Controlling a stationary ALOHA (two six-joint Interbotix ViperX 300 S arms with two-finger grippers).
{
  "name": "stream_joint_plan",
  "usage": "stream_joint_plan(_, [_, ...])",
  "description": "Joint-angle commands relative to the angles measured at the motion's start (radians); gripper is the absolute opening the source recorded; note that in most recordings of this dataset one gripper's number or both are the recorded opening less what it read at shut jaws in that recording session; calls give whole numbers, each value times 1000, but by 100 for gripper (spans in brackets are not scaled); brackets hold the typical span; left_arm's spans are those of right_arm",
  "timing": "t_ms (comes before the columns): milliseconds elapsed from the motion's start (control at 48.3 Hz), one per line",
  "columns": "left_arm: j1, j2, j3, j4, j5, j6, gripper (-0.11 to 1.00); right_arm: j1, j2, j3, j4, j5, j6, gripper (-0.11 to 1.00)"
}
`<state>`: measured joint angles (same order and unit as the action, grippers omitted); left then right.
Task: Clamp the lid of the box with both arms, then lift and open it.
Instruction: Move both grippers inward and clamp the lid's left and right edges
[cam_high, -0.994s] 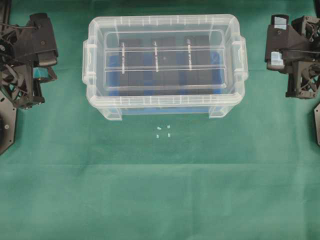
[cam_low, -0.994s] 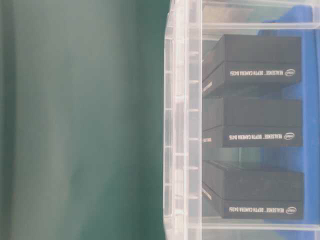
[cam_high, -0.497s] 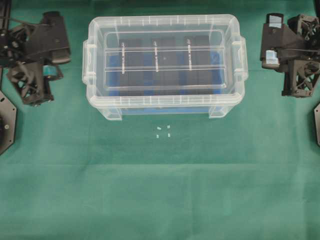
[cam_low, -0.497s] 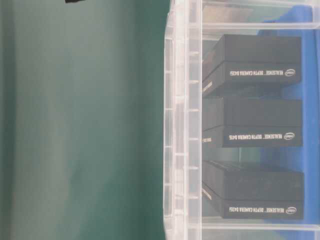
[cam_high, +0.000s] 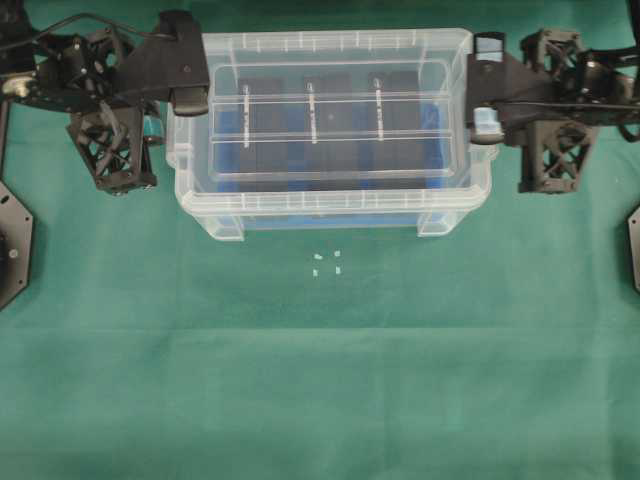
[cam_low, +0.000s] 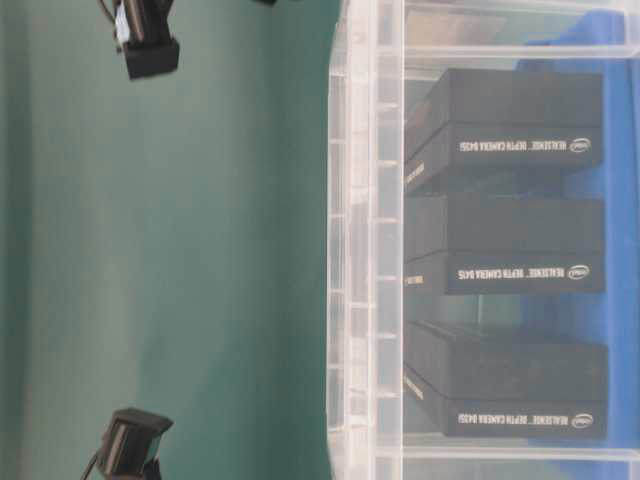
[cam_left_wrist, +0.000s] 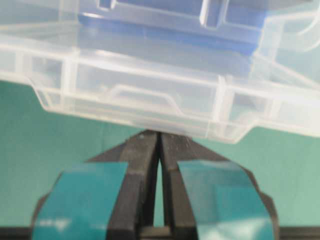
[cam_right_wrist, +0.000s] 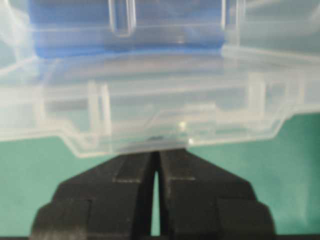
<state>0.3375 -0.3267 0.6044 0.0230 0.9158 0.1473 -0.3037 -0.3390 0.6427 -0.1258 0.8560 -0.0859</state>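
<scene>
While half a second ago both arms hung back at the cloth's edges, the teal-taped left gripper (cam_high: 190, 98) now sits at the nine o'clock end of the flat clear plastic lid (cam_high: 330, 120), and the pale-blue-padded right gripper (cam_high: 487, 100) at three o'clock. Both wrist views show jaws almost together, only a slit apart, tips under the rim, holding nothing. That lid rests on the deep clear tub (cam_high: 330, 215) at twelve o'clock on the green cloth (cam_high: 320, 380); I judge clamping is next, lifting not begun

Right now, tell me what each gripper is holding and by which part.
Nothing is held. The left gripper and right gripper are both shut, tips at the end rims of the lid; contact cannot be told.
</scene>
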Motion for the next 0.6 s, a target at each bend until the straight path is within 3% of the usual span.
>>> stream_joint_plan(0, [-3,20,-49,0,-14,5,1,9,28,-60,0,-31,-5,0])
stream_joint_plan(580, [-3,6,-31,0,-14,8,1,29,75,-110,0,-29,2,0])
